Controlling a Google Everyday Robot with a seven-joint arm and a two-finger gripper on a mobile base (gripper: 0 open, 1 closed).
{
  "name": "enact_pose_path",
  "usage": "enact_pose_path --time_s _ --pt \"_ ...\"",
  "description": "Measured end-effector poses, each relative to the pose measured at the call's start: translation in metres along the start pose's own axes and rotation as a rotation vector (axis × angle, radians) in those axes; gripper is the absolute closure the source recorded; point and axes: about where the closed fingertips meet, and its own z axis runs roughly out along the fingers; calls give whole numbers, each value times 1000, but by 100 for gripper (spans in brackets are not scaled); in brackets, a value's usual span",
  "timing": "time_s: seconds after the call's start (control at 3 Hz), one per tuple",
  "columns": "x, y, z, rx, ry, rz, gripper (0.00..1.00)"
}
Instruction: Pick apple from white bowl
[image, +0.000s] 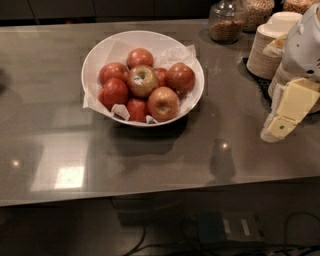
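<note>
The white bowl sits on the grey counter, left of centre, lined with crumpled white paper. It holds several apples. The palest apple, yellowish-brown with a small pale sticker by its stem, lies on top in the middle, ringed by deeper red apples. My gripper hangs at the right edge of the view, cream-coloured, well to the right of the bowl and above the counter. It holds nothing that shows.
Stacked tan paper bowls stand at the back right, partly behind my arm. Glass jars of dry food stand at the back edge. The counter's front edge runs below the bowl, with cables on the floor beneath.
</note>
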Motion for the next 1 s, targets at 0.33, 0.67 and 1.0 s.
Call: enact_pose_path --time_s 0.33,0.67,1.0 --pt "-36 -10 16 2 -124 -34 0" --pt "-72 -12 35 -58 -270 -56 0" --pt "-72 -12 35 -58 -270 -56 0"
